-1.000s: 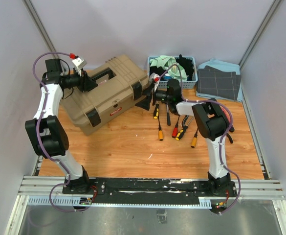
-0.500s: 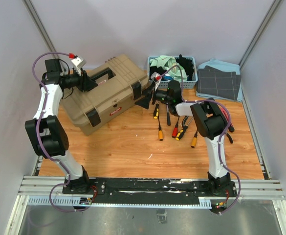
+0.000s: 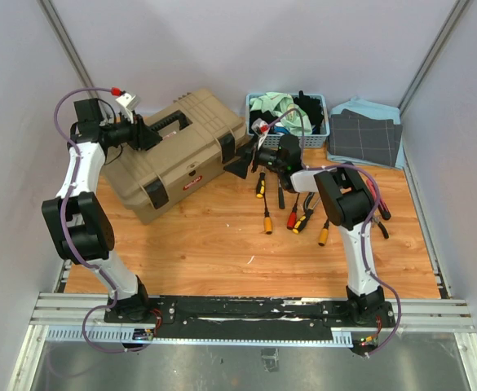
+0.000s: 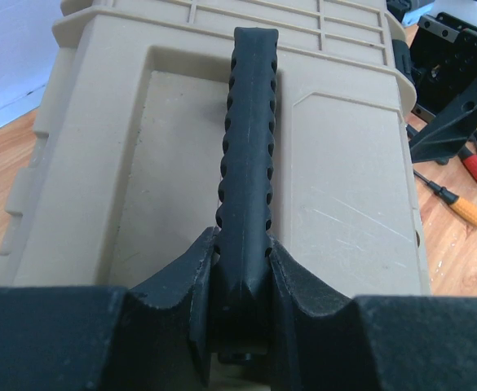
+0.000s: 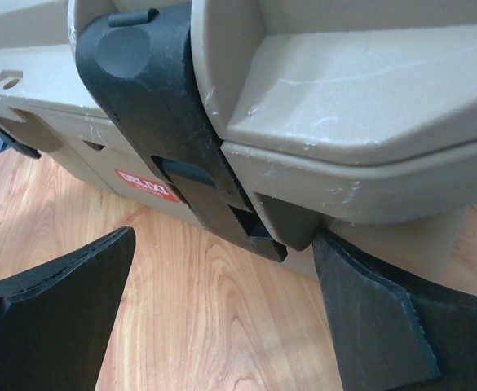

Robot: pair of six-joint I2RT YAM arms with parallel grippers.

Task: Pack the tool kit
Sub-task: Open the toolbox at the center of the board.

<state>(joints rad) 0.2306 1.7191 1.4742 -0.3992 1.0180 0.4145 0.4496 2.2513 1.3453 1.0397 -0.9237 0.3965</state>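
The tan toolbox (image 3: 191, 145) lies closed at the back left of the wooden table, with a red label (image 3: 192, 186) on its front. My left gripper (image 3: 143, 135) is shut on the box's black handle (image 4: 246, 138); its fingers (image 4: 187, 273) clamp the handle's near end. My right gripper (image 3: 236, 165) is open at the box's right front corner. In the right wrist view, this gripper (image 5: 222, 305) is below the black latch (image 5: 169, 138), whose lower end stands off the wall. Several screwdrivers (image 3: 267, 220) with yellow, orange and red handles lie right of the box.
A blue basket (image 3: 289, 118) of cloths stands at the back, behind my right gripper. Folded cloths (image 3: 365, 134) lie at the back right. Dark-handled tools (image 3: 382, 213) lie beside my right arm. Grey walls close in the table on three sides.
The toolbox has shifted slightly left and back with my left gripper on its handle. My right gripper has moved a little left toward the box's front corner.
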